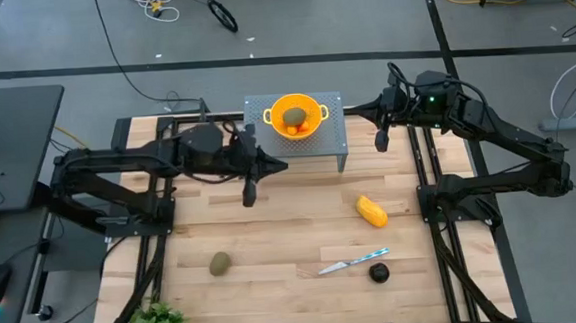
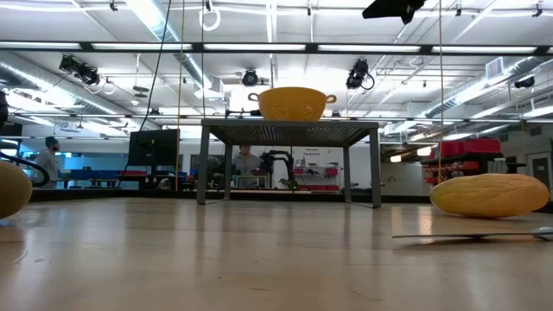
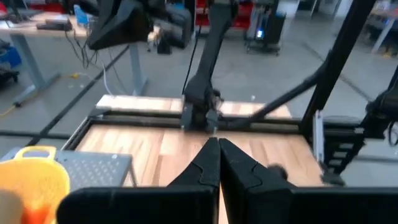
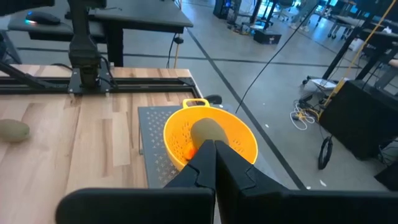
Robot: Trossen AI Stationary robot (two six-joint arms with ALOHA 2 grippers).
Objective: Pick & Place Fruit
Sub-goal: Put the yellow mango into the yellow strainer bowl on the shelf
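No readable writing or brand marks in any view.

High view: six fruit pieces counted. One olive-brown oval point(image 1: 292, 114) and two tiny orange-red pieces point(image 1: 298, 130) lie inside the yellow bowl point(image 1: 274, 109), which stands on a grey perforated stand point(image 1: 334, 129) at the far middle of the tabletop point(image 1: 273, 243). Second olive-brown oval point(image 1: 220, 264) lies near-left on the wood. Yellow-orange oblong point(image 1: 372, 212) lies right of centre. Dark round fruit point(image 1: 379, 272) sits near-right, just beside the handle of one knife point(image 1: 353, 263). Left hand point(image 1: 249, 195) hangs left of the stand, fingers together, holding nothing. Right hand point(image 1: 382, 141) hangs just right of the stand, also pinched together and empty.

Low view: oblong point(image 2: 489, 195) at right, pale yellow, matte skin; part of an oval point(image 2: 12, 188) at the left edge; bowl point(image 2: 292, 103) atop the stand point(image 2: 289, 131).

Left wrist view: fingers point(image 3: 239, 168) pressed together; bowl edge point(image 3: 37, 177) beside them.

Right wrist view: fingers point(image 4: 227, 165) pressed together above the bowl point(image 4: 242, 137); oval point(image 4: 208, 130) and an orange-red piece point(image 4: 186, 152) inside; other oval point(image 4: 12, 130) on the wood.
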